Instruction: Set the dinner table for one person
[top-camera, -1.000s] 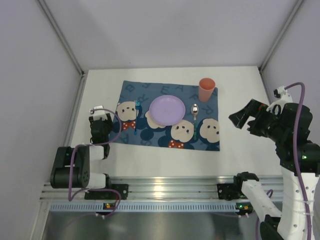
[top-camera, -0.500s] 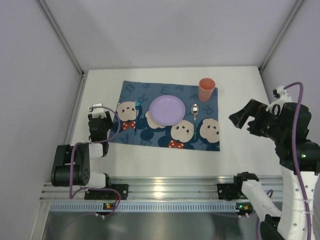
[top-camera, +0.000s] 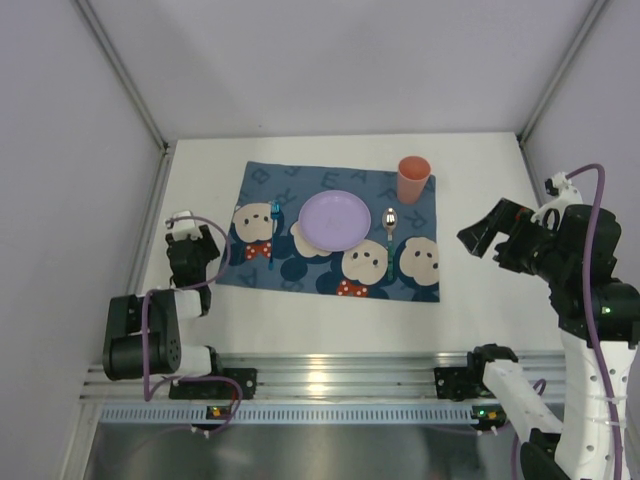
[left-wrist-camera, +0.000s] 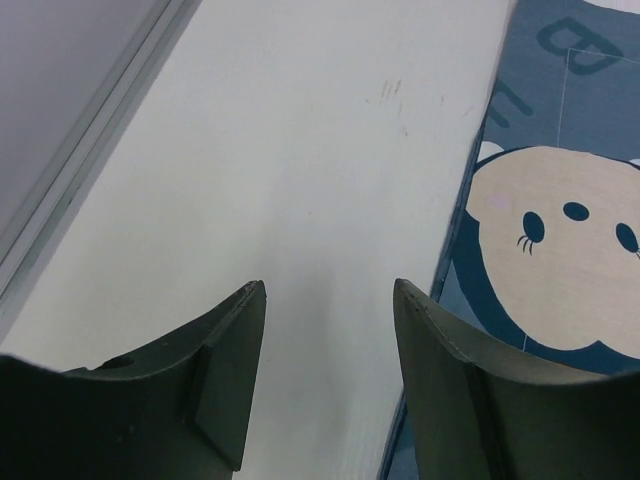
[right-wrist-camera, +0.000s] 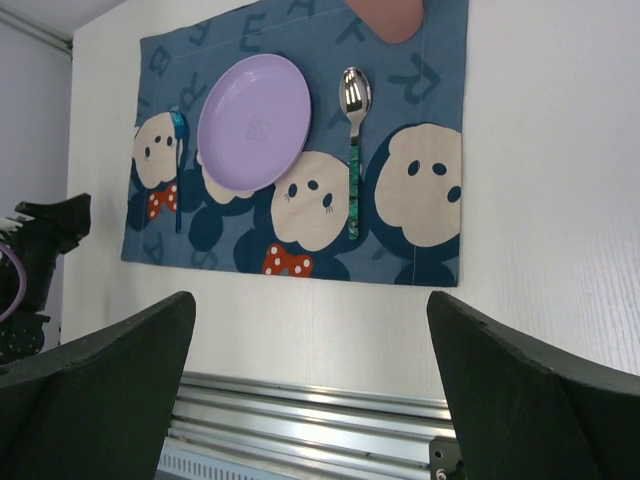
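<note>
So, dinner table (top-camera: 300, 312): big white top under everything, rail at the near edge. The placemat (top-camera: 300, 178) lies mid-table with plate (top-camera: 335, 220), fork (top-camera: 272, 235), spoon (top-camera: 390, 232) and cup (top-camera: 413, 179) on it. Looks pretty much set to me.
Left gripper (left-wrist-camera: 328, 300): jaws apart with nothing between them, low over bare table just beside the placemat's left edge.
Right gripper (right-wrist-camera: 310, 305): spread wide and empty, held up off to the right, well apart from the placemat.
Risk: a sideways swing of the left gripper could snag the placemat edge and drag the fork out of line, I reckon.
Right wrist only: the whole setting at once, with the cup cut off at the top.
Left wrist only: how near the placemat's edge is to one finger.
Top only: both arms together.
</note>
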